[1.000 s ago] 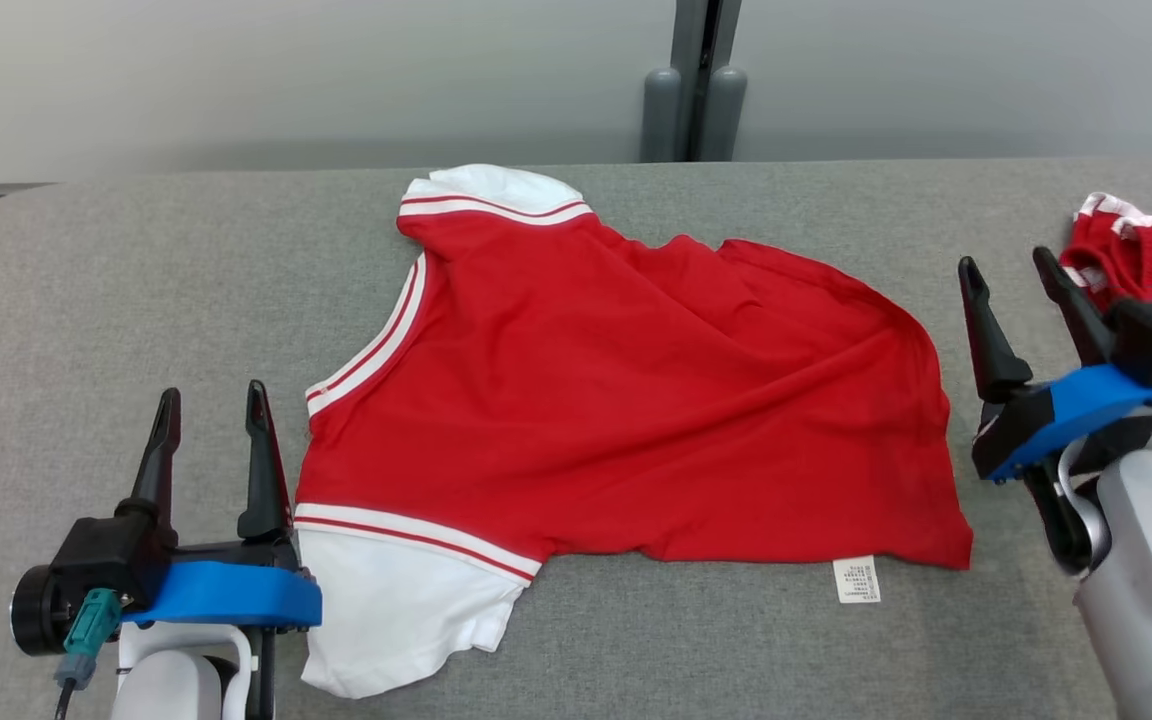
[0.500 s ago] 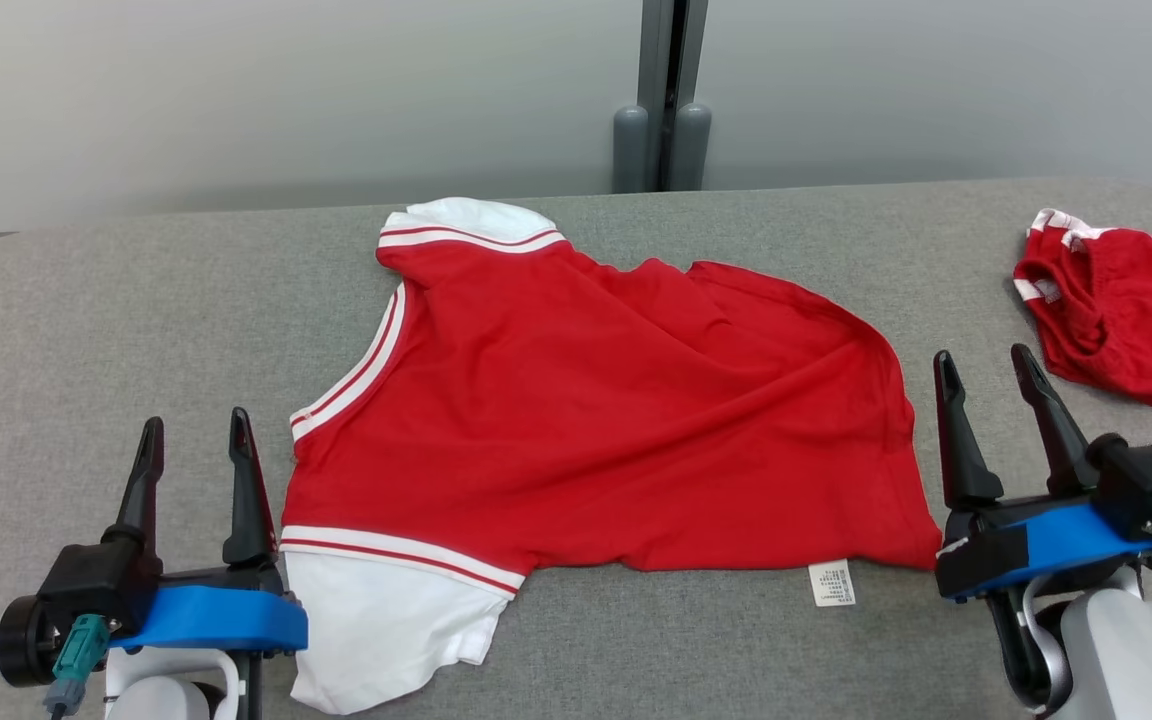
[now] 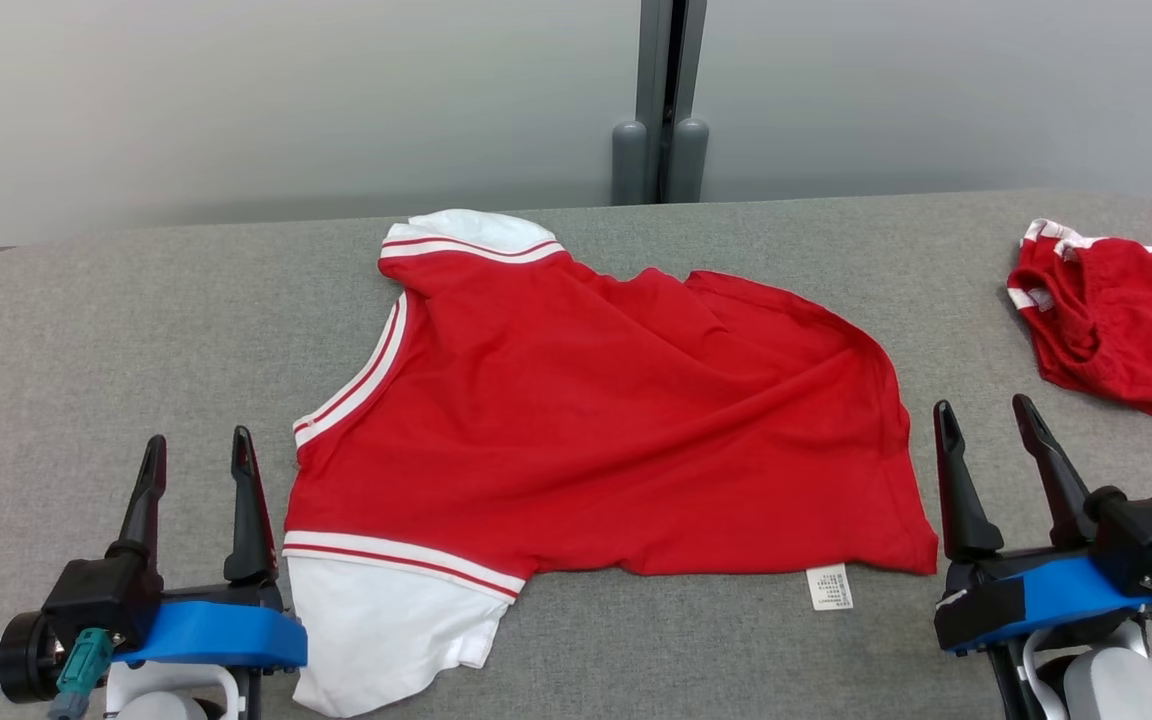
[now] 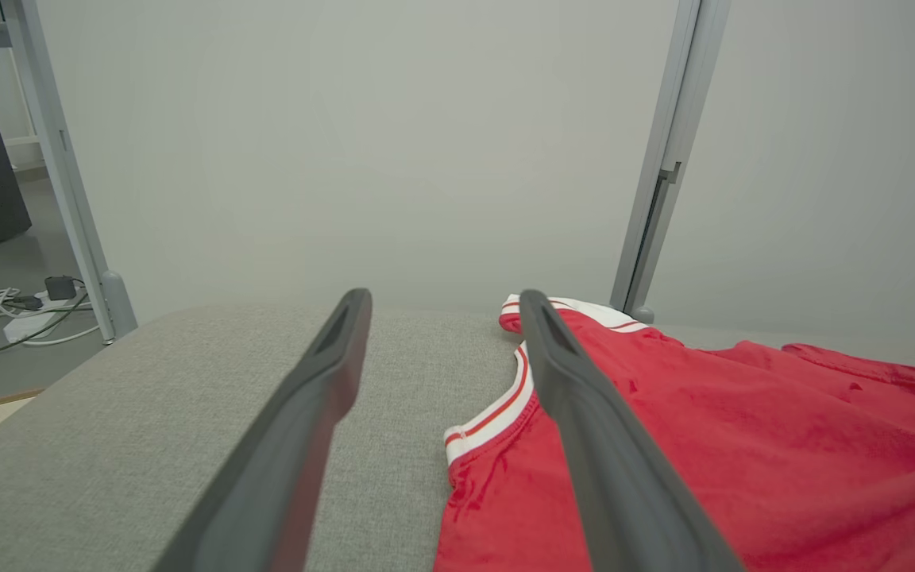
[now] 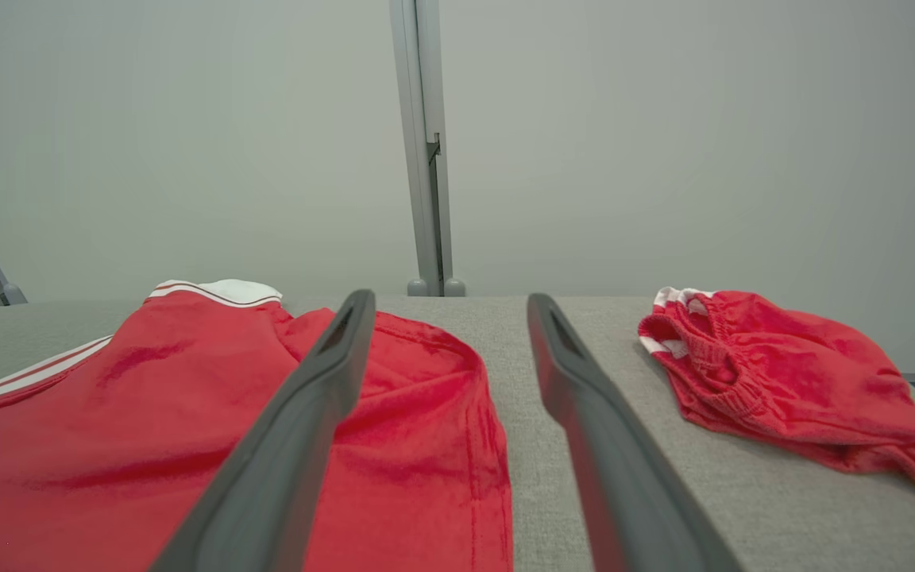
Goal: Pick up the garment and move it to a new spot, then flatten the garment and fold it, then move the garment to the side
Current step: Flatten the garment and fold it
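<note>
The red shirt (image 3: 596, 420) lies spread across the middle of the grey table (image 3: 136, 330). The left gripper (image 3: 199, 437) sits beside its sleeve and the right gripper (image 3: 981, 405) beside its hem, both with jaws wide and empty.

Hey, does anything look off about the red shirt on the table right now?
Yes. The red shirt isn't flat: creases run diagonally across it, its right end is rumpled, and a white care label pokes out past the near edge. A second red garment lies crumpled at the table's right end.
</note>
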